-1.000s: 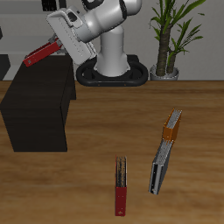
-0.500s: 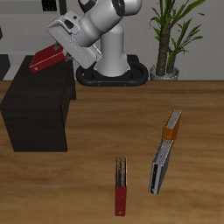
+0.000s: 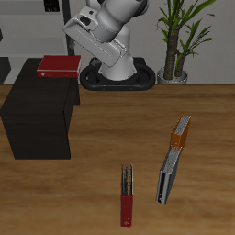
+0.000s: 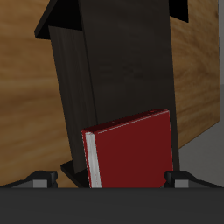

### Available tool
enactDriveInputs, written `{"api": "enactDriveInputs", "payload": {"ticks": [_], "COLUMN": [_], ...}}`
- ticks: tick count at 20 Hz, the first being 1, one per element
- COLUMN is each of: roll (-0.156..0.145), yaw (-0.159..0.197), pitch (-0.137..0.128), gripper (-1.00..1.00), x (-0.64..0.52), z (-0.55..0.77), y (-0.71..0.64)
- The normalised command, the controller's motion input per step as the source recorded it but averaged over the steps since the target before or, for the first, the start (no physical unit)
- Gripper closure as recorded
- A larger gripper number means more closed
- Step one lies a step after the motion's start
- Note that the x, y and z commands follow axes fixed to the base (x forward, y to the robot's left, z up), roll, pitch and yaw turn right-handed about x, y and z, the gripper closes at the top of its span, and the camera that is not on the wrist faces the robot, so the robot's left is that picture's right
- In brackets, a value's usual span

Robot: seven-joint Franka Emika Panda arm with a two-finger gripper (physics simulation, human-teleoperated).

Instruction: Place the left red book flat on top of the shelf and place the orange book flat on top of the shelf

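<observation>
The left red book (image 3: 58, 66) lies flat on the top of the black shelf (image 3: 39, 117), at its back end. My gripper (image 3: 73, 39) hangs just above and beside the book, open and empty. In the wrist view the red book (image 4: 131, 149) rests on the shelf (image 4: 114, 61) below my gripper (image 4: 109, 179). My fingertips (image 4: 39, 178) stand wide apart, clear of the book. The orange book (image 3: 181, 135) stands on its edge on the table, far from the shelf.
A grey book (image 3: 166, 176) stands on edge right in front of the orange book. The other red book (image 3: 127, 195) stands on edge near the table's front edge. A potted plant (image 3: 176, 41) stands beside the robot's base (image 3: 119, 75).
My gripper carried the red book down onto the shelf top, let go of it, and has drawn back up. The book now lies flat.
</observation>
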Motion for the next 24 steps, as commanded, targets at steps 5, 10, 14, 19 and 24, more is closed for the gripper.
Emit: {"api": "enactDriveInputs", "payload": {"ticks": [5, 10, 14, 19, 24], "roll": [0.103, 0.128, 0.157, 0.181, 0.161], "yaw": [0.027, 0.014, 0.075, 0.031, 0.098], "pitch": [-0.037, -0.028, -0.044, -0.055, -0.061], "gripper": [-1.0, -1.0, -1.0, -1.0, -1.0], "x": [0.1, 0.11, 0.16, 0.14, 0.19], "z": [0.09, 0.0, -0.02, -0.01, -0.08], "y": [0.54, 0.52, 0.62, 0.62, 0.68]}}
